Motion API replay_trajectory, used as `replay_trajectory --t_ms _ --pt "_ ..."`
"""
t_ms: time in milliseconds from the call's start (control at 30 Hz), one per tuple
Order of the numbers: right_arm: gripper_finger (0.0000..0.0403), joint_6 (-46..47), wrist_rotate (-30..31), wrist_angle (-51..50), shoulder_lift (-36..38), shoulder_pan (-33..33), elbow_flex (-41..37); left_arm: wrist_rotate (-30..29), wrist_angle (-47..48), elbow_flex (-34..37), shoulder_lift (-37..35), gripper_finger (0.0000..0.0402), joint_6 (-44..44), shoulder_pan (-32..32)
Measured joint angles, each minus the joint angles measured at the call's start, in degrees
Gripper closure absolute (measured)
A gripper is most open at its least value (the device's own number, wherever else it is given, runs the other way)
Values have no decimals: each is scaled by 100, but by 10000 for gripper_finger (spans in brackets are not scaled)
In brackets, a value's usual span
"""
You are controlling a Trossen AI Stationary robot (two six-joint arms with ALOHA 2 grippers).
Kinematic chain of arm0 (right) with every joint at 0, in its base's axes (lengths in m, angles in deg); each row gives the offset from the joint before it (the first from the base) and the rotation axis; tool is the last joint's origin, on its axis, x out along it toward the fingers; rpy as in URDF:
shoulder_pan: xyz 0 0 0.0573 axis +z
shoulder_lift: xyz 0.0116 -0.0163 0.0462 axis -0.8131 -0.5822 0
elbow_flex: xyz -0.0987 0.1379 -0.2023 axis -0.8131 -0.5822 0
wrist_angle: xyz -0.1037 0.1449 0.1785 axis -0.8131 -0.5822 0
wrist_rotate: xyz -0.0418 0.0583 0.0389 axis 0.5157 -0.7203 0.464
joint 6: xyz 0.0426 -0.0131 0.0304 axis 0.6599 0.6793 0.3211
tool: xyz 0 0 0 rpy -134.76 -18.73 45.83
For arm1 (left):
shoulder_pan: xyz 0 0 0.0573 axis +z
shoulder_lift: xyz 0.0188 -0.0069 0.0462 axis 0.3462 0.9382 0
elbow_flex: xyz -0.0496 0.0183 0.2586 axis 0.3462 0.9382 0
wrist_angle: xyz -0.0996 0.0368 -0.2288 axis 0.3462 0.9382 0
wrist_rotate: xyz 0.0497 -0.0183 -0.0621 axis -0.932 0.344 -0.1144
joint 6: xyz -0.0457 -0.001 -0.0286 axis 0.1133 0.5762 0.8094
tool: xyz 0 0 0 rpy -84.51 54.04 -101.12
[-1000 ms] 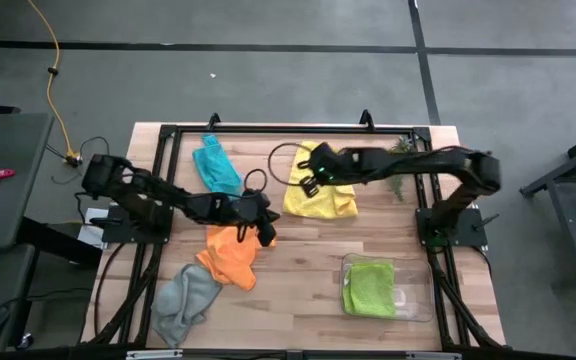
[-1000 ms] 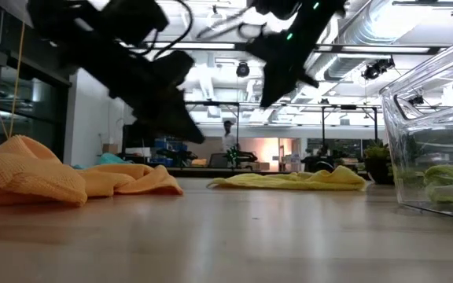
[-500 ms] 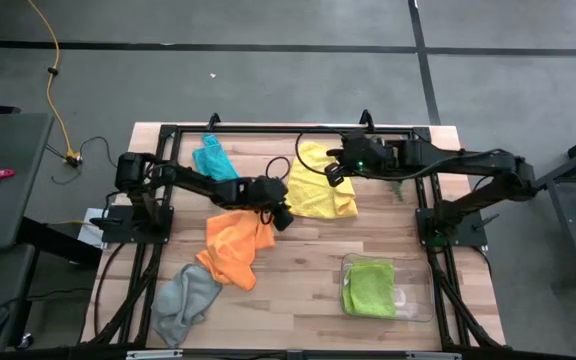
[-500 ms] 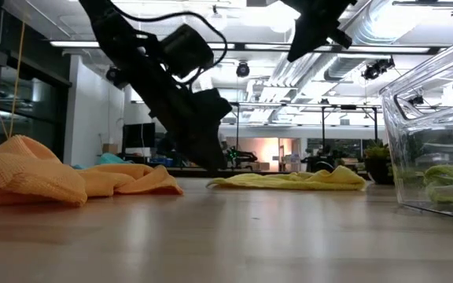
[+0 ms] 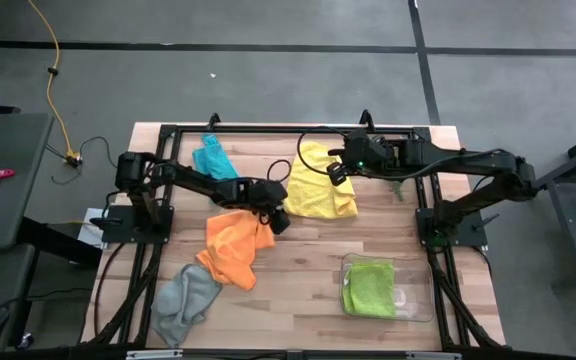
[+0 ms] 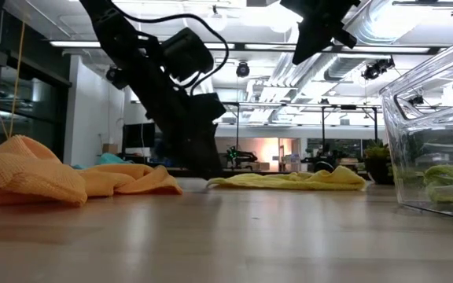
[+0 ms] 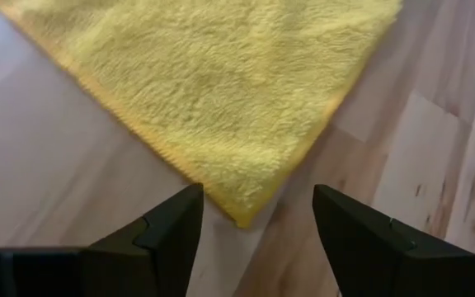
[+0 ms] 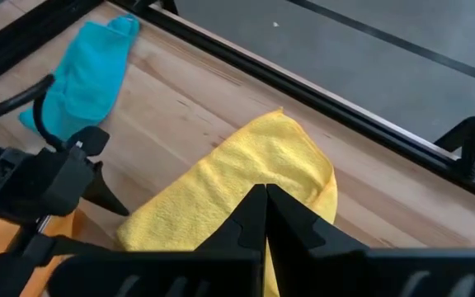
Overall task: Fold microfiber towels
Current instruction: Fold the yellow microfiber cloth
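The yellow towel (image 5: 318,188) lies spread flat on the table at far centre. My left gripper (image 7: 254,227) is open and low at the table, one finger on each side of the towel's near left corner (image 7: 242,216), pointing down at a slant. I see no touch. My right gripper (image 5: 334,175) hangs shut and holds nothing, high above the yellow towel (image 8: 221,198). The orange towel (image 5: 233,248), the grey towel (image 5: 186,298) and the teal towel (image 5: 216,165) lie crumpled on the table's left half. The lime green towel (image 5: 368,288) lies in the clear tray (image 5: 424,292).
The clear tray stands at the near right, close to the low camera (image 6: 435,141). A small plant (image 5: 400,150) stands at the far right. A black frame rail (image 5: 268,130) runs along the far edge. Bare wood (image 5: 308,270) shows between the orange towel and the tray.
My left gripper has gone from above the orange towel toward the table's right, sinking to the yellow towel's near left corner. My right gripper has risen from the yellow towel and drawn back toward the right. For the last half second both have kept still. No towel has moved.
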Motion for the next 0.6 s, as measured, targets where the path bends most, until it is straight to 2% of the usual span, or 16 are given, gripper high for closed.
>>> replay_trajectory --t_ms 233,467,533,600 --pt "403 0 2 -8 0 0 0 -146 -39 -10 278 181 -737 -57" --pt "403 0 4 1 -2 0 0 -552 -269 -7 398 184 -847 -182" --pt "403 0 7 6 -2 0 0 -568 -287 -9 404 200 -846 -179" --pt "403 0 7 7 -2 0 0 -570 -250 -13 409 232 -840 -179"
